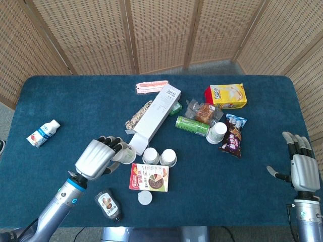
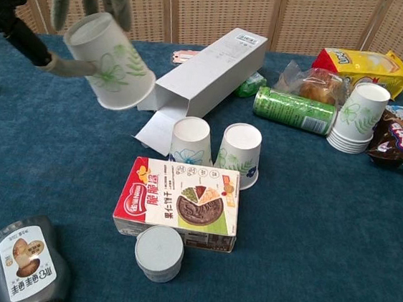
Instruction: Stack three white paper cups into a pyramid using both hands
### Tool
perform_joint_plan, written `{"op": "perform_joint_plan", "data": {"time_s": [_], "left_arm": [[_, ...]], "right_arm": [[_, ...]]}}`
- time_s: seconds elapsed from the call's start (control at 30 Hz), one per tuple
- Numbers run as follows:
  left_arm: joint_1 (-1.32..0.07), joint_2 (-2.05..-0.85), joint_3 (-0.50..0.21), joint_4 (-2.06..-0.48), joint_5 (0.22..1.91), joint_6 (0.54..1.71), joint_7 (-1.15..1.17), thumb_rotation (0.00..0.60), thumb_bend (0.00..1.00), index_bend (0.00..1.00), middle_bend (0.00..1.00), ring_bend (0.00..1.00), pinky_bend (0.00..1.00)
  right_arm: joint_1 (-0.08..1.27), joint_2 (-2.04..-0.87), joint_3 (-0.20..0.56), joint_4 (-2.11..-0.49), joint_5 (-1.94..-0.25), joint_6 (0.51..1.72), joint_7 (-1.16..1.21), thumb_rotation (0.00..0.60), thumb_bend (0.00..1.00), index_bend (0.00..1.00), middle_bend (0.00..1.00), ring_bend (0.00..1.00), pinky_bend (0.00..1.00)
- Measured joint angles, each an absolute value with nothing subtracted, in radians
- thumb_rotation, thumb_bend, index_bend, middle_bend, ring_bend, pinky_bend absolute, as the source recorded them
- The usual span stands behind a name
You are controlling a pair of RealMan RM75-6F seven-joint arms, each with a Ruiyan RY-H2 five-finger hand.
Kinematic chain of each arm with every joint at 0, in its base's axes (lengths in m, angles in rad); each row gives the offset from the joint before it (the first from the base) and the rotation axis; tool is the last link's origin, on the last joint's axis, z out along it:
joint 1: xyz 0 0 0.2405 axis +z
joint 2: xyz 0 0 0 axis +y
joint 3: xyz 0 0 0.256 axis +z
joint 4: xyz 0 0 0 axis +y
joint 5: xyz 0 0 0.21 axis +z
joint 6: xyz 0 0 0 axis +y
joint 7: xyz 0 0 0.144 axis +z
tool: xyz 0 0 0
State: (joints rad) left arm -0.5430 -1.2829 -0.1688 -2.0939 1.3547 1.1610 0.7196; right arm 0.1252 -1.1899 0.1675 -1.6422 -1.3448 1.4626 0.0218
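Base cups (image 2: 216, 151): two inverted, touching, behind the snack box (image 2: 178, 203).
Left robot hand (image 1: 97, 157): grasping the third cup (image 2: 111, 61), tilted, left of base.
Right robot hand (image 1: 301, 169): released, fingers spread.
Risk: tilted placement could topple the base.

Table with dark blue cloth top (image 1: 75, 96). On it: two white floral paper cups, inverted, side by side (image 2: 191, 141) (image 2: 240, 154); just behind them a long white cardboard carton, lying flat, flap open (image 1: 154, 119). In front, a red-and-white snack box (image 2: 178, 202), then a small grey round lid (image 2: 158, 252). Dark sauce bottle (image 2: 28, 260) lying near left. Green can on its side (image 2: 294, 110), stack of nested cups (image 2: 358, 118), yellow bag (image 1: 226, 96), small white bottle (image 1: 43, 133) far left; pink item (image 1: 151, 87), possibly a packet.
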Motion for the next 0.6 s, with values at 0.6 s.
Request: {"op": "perform_joint_plan", "data": {"time_s": [0.6], "left_arm": [[-0.724, -1.503, -0.255, -1.985, 1.163, 1.117, 0.844, 0.6, 0.32, 0.33, 0.37, 0.37, 0.5]], "right_arm": [[0.123, -1.182, 0.176, -1.64, -1.336, 1.454, 0.047, 0.6, 0.08, 0.03, 0.0, 0.0, 0.0]]}}
